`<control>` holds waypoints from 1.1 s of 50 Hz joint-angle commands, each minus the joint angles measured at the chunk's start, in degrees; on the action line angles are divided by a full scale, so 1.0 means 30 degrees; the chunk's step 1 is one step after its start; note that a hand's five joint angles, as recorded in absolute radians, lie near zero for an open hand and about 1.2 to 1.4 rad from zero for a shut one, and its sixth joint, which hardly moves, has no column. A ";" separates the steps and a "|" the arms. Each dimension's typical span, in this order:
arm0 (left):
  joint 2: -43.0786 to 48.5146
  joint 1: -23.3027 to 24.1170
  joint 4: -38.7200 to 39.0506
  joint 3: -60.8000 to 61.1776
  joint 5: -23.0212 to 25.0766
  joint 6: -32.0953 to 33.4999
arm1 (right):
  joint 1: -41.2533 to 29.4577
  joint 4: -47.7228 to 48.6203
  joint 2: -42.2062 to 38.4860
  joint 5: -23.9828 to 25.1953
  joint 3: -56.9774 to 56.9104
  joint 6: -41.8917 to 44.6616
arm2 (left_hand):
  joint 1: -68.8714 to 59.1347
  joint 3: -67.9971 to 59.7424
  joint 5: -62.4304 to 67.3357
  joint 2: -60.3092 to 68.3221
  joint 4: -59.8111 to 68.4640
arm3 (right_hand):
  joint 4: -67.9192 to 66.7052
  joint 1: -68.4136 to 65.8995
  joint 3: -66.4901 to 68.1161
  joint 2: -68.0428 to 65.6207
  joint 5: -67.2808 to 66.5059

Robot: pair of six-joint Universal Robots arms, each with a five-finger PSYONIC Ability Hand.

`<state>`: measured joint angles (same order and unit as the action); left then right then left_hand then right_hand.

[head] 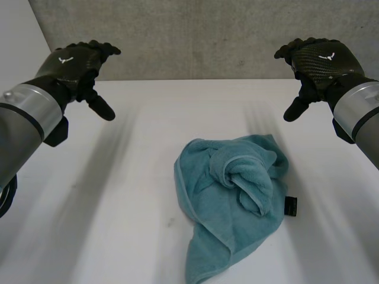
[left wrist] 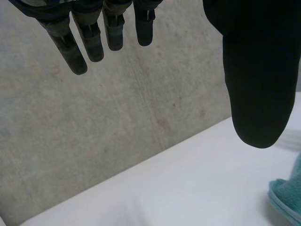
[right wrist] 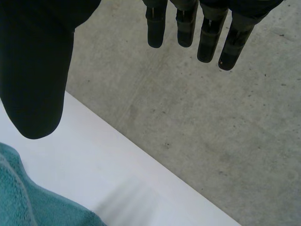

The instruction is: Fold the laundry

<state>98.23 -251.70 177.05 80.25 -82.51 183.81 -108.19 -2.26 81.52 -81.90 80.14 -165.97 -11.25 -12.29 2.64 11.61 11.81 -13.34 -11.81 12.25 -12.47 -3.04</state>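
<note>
- Lying crumpled on the tabletop [head: 106, 213], the teal towel [head: 231, 201] sits toward 5 o'clock of its middle.
- A concrete wall [head: 201, 35] backs the tabletop at 12 o'clock.
- The towel's long axis runs from 1 to 7 o'clock, narrow end at 7; a black tag [head: 289, 206] sticks out at 3 o'clock.
- The left hand [head: 71, 65] at 10 o'clock and the right hand [head: 323, 59] at 2 o'clock hover well apart from it, fingers straight, holding nothing.

We hold our left hand [head: 74, 65] and right hand [head: 320, 62] raised, fingers [left wrist: 70, 47] straight, thumbs apart, nothing between them.
</note>
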 commanded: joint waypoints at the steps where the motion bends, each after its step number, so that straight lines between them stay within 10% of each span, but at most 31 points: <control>1: 0.1267 0.0695 -0.0160 -0.0177 -0.0093 -0.0126 | -0.0059 -0.0388 -0.0423 -0.0034 0.0093 0.2203 | 0.0064 0.0410 -0.0527 -0.0185 -0.0250 | 0.1113 0.0602 -0.0752 0.0825 0.1013; 14: 0.4169 0.3011 -0.1097 -0.0471 -0.1031 -0.5048 | -0.0176 -0.4929 -0.2328 0.0316 -0.0902 0.5608 | -0.1562 -0.1216 0.1099 0.1441 0.1376 | 0.1113 0.0602 -0.0752 0.0825 0.1013; 27: 0.8473 0.4827 -0.1156 -0.1114 -0.2583 -1.0085 | 0.0117 -0.3207 -0.5137 0.5121 0.0618 0.1363 | -0.3974 -0.3627 0.3511 0.3853 0.3787 | 0.1113 0.0602 -0.0752 0.0825 0.1013; 31: 0.9500 0.5267 -0.1010 -0.1729 -0.3198 -1.0497 | 0.0117 -0.2385 -0.5551 0.5151 0.1117 0.1067 | -0.3861 -0.3515 0.3398 0.3740 0.3675 | -0.4777 -0.5288 0.5139 -0.5065 -0.4877; 33: 0.9618 0.5267 -0.1009 -0.1789 -0.3375 -1.0527 | 0.0116 -0.0721 -0.5582 0.5268 0.2080 0.0979 | -0.3861 -0.3515 0.3398 0.3740 0.3675 | -1.9417 -1.9928 1.9778 -1.9705 -1.9517; 55: 1.2138 0.5970 -0.0716 -0.3986 -0.4283 -1.0468 | 0.0498 0.1221 0.3321 0.7610 0.8704 0.1154 | -0.4085 -0.3739 0.3622 0.3965 0.3899 | -2.2220 -2.2731 2.2582 -2.2509 -2.2320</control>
<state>133.55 -235.29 175.03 69.43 -96.70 152.66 -106.71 1.49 86.82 -61.82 103.21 -162.55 -19.45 -19.23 9.64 19.50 19.53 -68.04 -48.31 66.14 -66.08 -52.30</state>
